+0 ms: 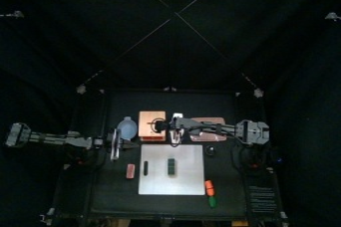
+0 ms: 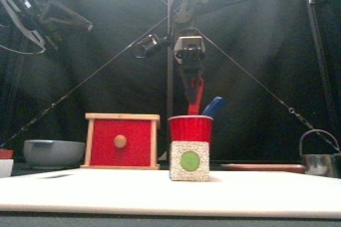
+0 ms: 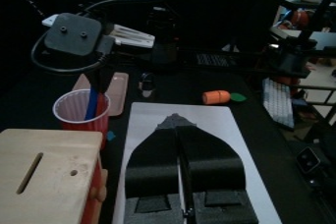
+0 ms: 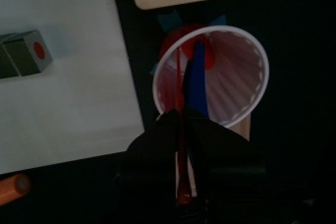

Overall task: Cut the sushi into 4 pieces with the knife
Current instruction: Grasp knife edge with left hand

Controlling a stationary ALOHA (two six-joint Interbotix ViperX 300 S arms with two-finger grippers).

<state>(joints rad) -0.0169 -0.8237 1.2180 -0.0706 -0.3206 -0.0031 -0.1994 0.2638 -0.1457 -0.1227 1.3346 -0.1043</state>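
A red cup [image 2: 190,129] stands behind the white cutting board [image 2: 160,193], to the right of the wooden box. It holds a blue knife [image 4: 196,83] and a red knife [image 2: 194,96]. My right gripper [image 2: 190,70] hangs straight above the cup, shut on the red knife's handle, with the blade still inside the cup [image 4: 217,66]. One sushi piece [image 2: 189,161] stands on the board in front of the cup, also seen at the board's edge as a sushi piece [image 4: 22,53]. My left gripper [image 3: 178,122] hovers shut and empty over the board's [image 3: 250,184] left part.
A wooden box with a red drawer front [image 2: 122,141] stands left of the cup, and a blue-grey bowl [image 2: 54,152] beyond it. The metal pot [image 2: 317,157] sits at the far right. An orange and green toy [image 1: 210,186] lies right of the board, a small pink piece [image 1: 130,171] left.
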